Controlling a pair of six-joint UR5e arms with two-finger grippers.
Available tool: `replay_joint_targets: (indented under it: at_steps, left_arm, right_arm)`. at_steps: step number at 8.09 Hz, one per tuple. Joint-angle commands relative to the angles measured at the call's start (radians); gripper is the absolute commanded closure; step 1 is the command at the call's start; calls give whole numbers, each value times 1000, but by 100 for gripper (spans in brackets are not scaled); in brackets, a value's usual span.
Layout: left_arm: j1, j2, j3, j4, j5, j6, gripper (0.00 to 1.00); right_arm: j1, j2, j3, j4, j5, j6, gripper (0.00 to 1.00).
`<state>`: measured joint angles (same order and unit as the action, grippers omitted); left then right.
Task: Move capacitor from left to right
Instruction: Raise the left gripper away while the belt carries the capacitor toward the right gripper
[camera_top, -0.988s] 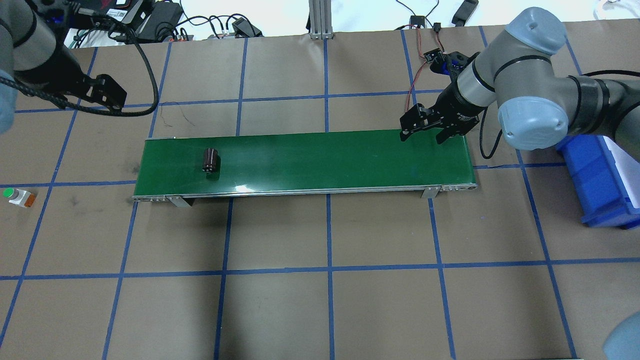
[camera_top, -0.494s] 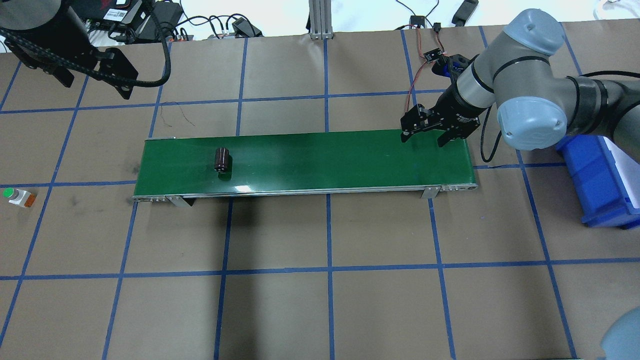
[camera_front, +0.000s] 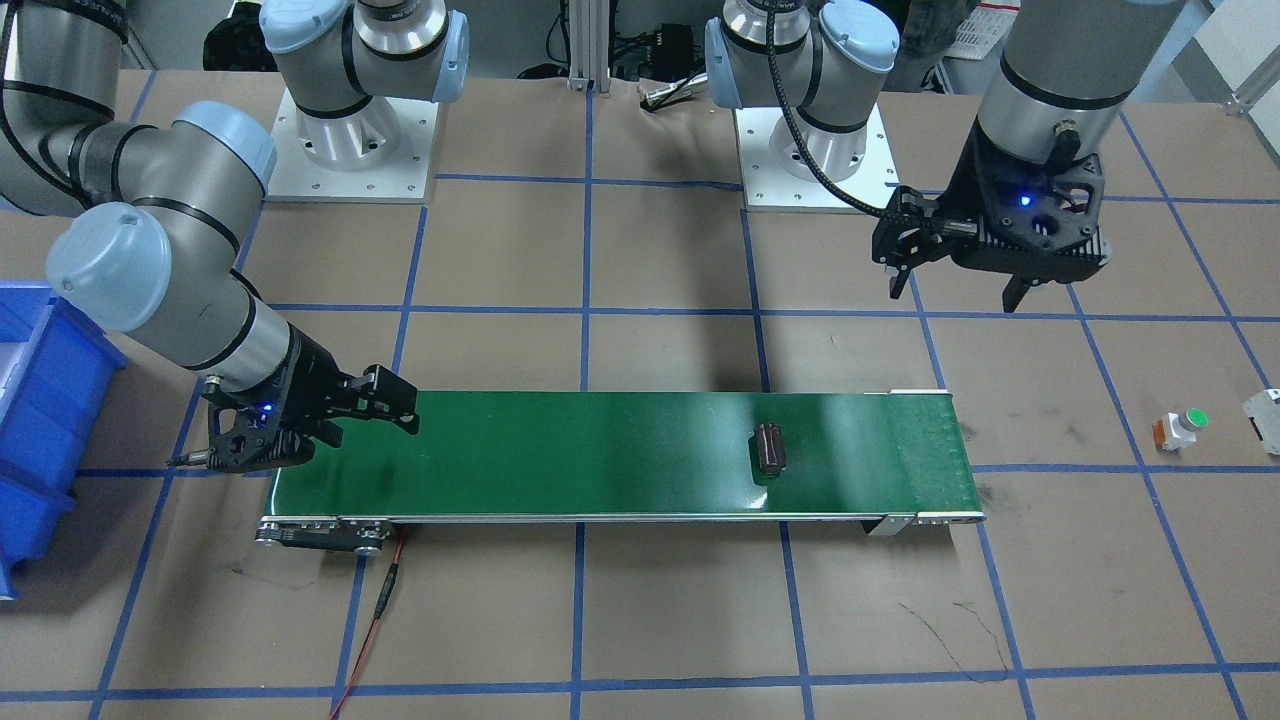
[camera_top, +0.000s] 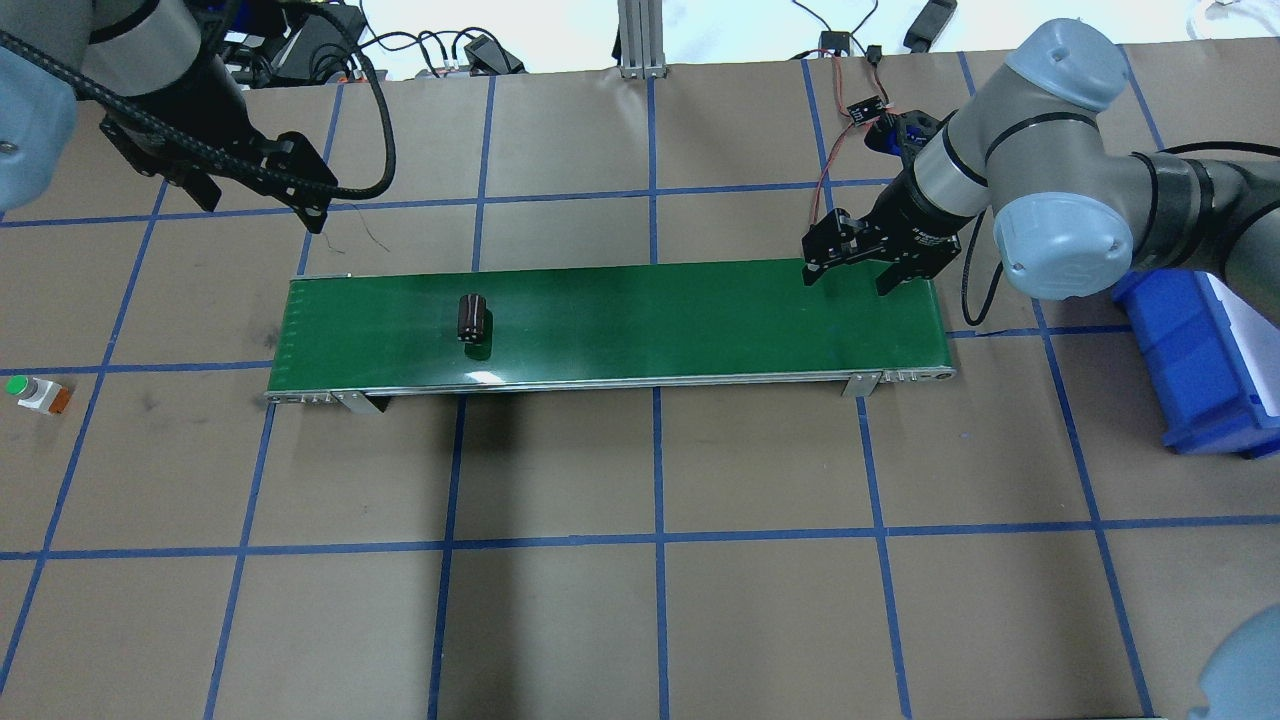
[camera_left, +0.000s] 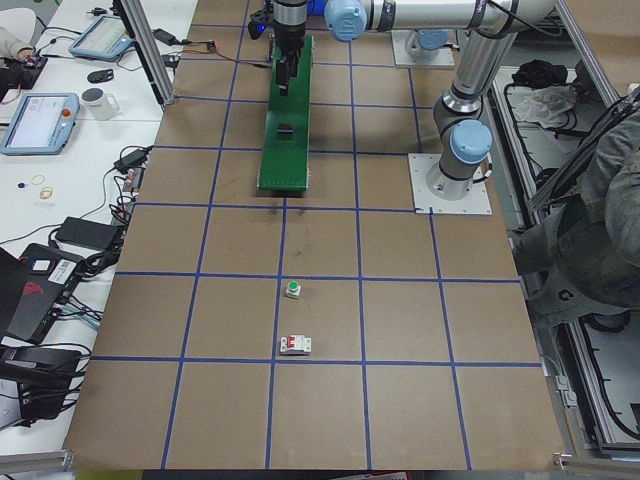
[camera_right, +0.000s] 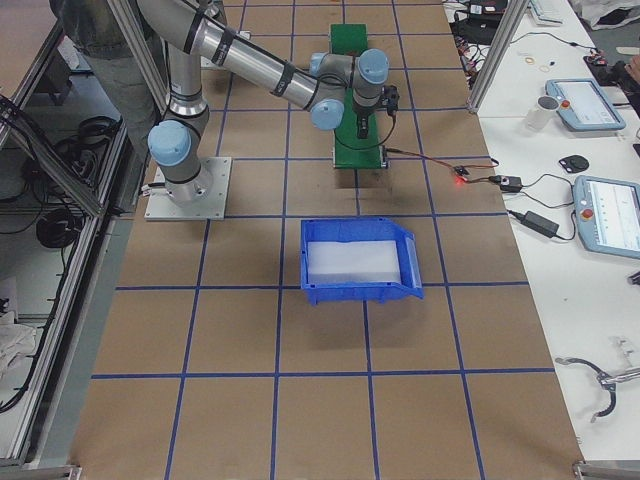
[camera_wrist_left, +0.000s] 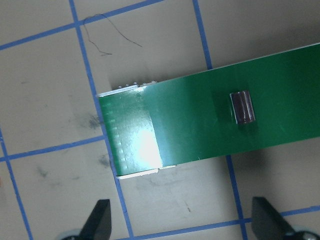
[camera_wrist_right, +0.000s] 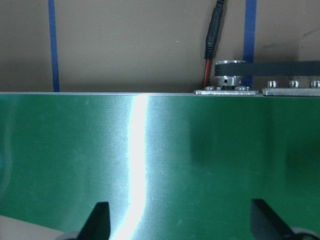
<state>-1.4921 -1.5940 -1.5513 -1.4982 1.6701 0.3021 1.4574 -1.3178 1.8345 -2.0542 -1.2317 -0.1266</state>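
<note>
The capacitor (camera_top: 471, 317), a stubby dark cylinder, lies on its side on the green conveyor belt (camera_top: 650, 320), in the belt's left part; it also shows as the capacitor (camera_front: 769, 447) and the capacitor (camera_wrist_left: 242, 107). My left gripper (camera_top: 262, 205) hangs open and empty above the table, behind the belt's left end and apart from the capacitor. In the left wrist view its fingertips (camera_wrist_left: 101, 220) frame bare table beside the belt. My right gripper (camera_top: 846, 280) is open and empty, low over the belt's right end, fingertips (camera_wrist_right: 101, 218) over bare belt.
A blue bin (camera_top: 1200, 370) with a white liner stands on the table to the right of the belt. A green-capped push button (camera_top: 38, 394) and a white-grey block (camera_front: 1265, 415) lie far left of the belt. Cables and electronics line the far table edge.
The capacitor has travelled rightwards along the belt. My left arm has swung right, towards the belt's far left corner. The right gripper has barely moved.
</note>
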Motion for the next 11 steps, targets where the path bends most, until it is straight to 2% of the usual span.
replay_joint_targets:
  at_steps: [1, 2, 6, 8, 11]
  left_arm:
    - [-11, -7, -68, 54, -196, 0, 0]
    - [-11, -4, -69, 59, -217, 0, 0]
    - [-11, 8, -69, 44, -205, -3, 0]
    - [-11, 17, -67, -43, -158, -3, 0]
    - [-13, 26, -72, -65, -109, -18, 0]
  right_arm:
    - [1, -1, 0, 2, 0, 7, 0]
    - [0, -1, -1, 0, 0, 7, 0]
    - [0, -1, -1, 0, -2, 7, 0]
    - [0, -1, -3, 0, -3, 7, 0]
    - [0, -1, -1, 0, -5, 7, 0]
